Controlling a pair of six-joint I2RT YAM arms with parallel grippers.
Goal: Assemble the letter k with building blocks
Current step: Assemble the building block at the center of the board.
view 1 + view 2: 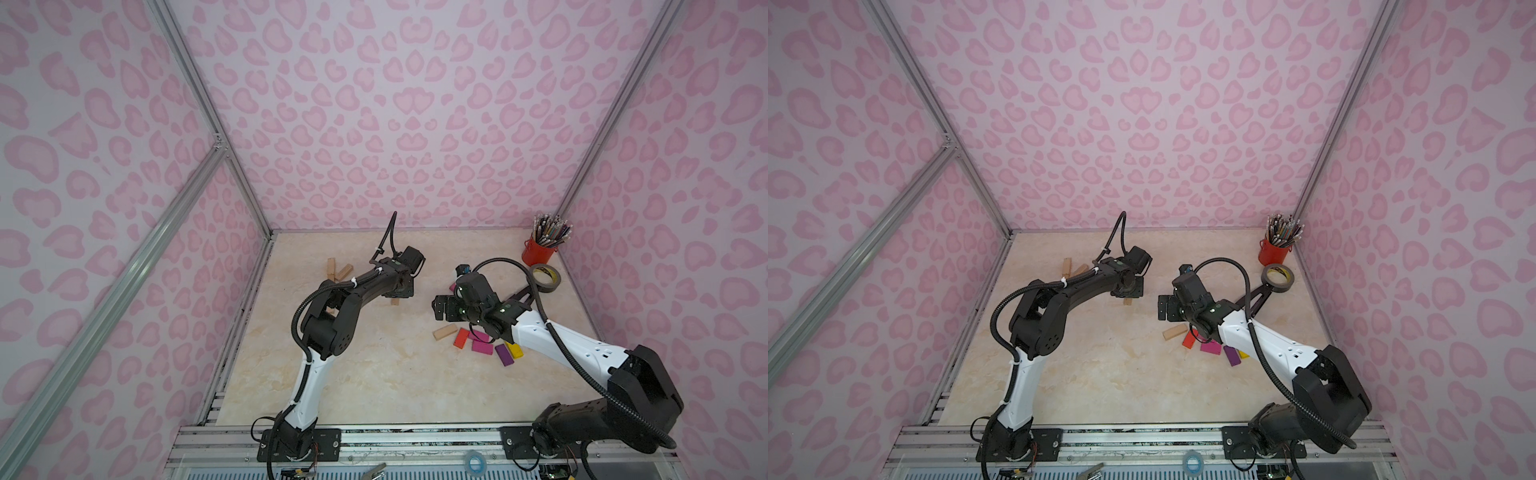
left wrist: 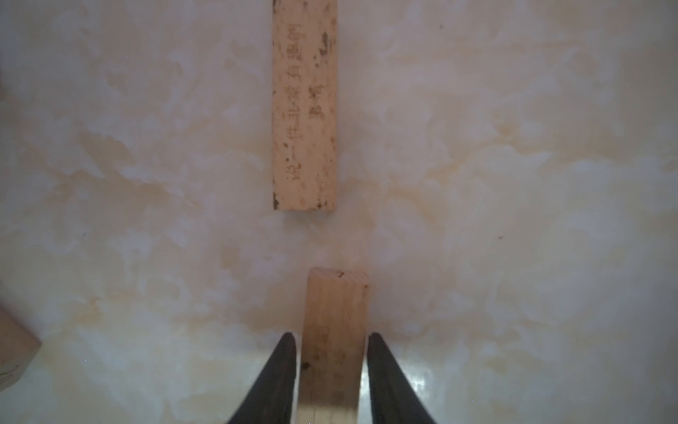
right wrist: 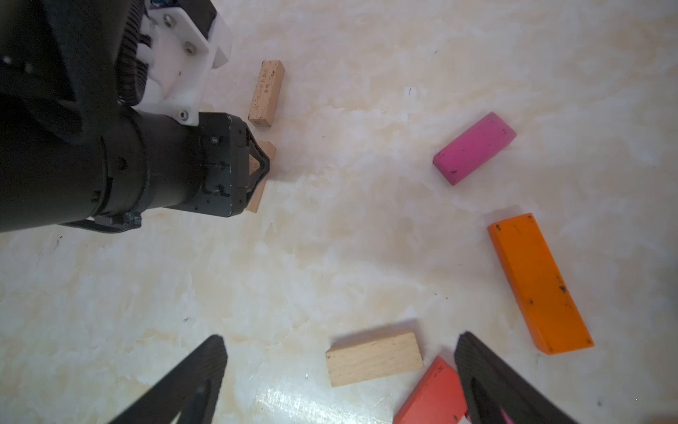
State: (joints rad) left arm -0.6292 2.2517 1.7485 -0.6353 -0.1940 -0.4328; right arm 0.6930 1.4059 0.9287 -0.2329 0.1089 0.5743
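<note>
My left gripper (image 2: 332,336) is closing on a plain wooden building block (image 2: 335,323) that lies flat on the marble table; its fingers are beside both long sides. A second plain block with printed writing (image 2: 304,106) lies just beyond it, end to end with a small gap. In a top view the left gripper (image 1: 401,291) is at mid-table. My right gripper (image 3: 341,336) hangs open above a plain block (image 3: 374,358) and a red block (image 3: 431,394). An orange block (image 3: 539,282) and a magenta block (image 3: 475,147) lie close by.
More coloured blocks, magenta (image 1: 482,347), purple (image 1: 504,354) and yellow (image 1: 515,350), lie under the right arm. Two plain blocks (image 1: 331,269) rest at the back left. A red cup of pencils (image 1: 539,251) and a tape roll (image 1: 545,277) stand in the back right corner.
</note>
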